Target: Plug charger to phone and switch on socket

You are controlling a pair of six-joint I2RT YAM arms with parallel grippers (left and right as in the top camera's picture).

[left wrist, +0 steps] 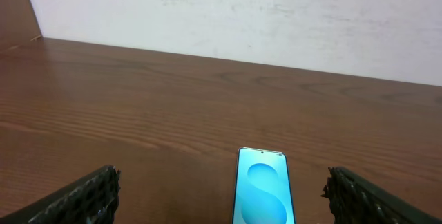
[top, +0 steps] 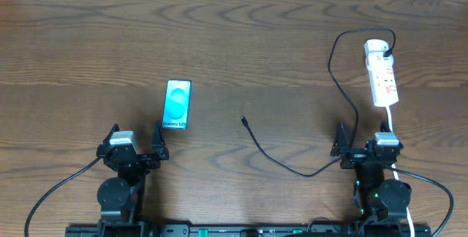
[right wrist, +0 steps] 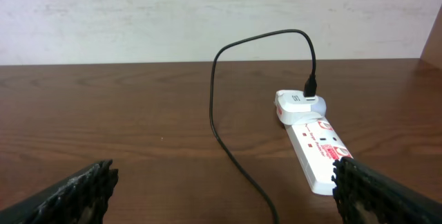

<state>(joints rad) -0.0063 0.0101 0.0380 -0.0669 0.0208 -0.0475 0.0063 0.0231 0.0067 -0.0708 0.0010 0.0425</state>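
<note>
Left gripper [top: 136,130]: fingers are standing wide apart, gripping nothing, waiting at the near edge of the table [top: 234,47].
Right gripper [top: 362,131]: fingers are likewise spread fully, holding nothing; the cable is passing close by its left finger, and whether it is touching cannot be told.
Phone [top: 177,104]: it is lying flat, screen up, just ahead of the left gripper and slightly to its right. In the left wrist view it is sitting between the fingers, nearer the right one.
Phone handling: it is looking slim, stiff and smooth-faced, so it is likely sliding on the wood once a plug pushes against it. Clamping across the long edges seems safest. The labelled short end is facing the gripper; the port itself is too small to see.
Charger [right wrist: 211,106]: already plugged into the adapter [top: 376,47], it is looping toward the right gripper, then trailing to mid-table.
Connector tip [top: 244,120]: it is lying loose between the two arms, well apart from the phone.
Charger handling: it is looking light and limp; the stiff plug body just behind the tip seems the only useful hold, and it is likely twisting in a loose pinch.
Socket [top: 382,76]: it is lying ahead of the right gripper, slightly to its right. The switches are too small to make out.
</note>
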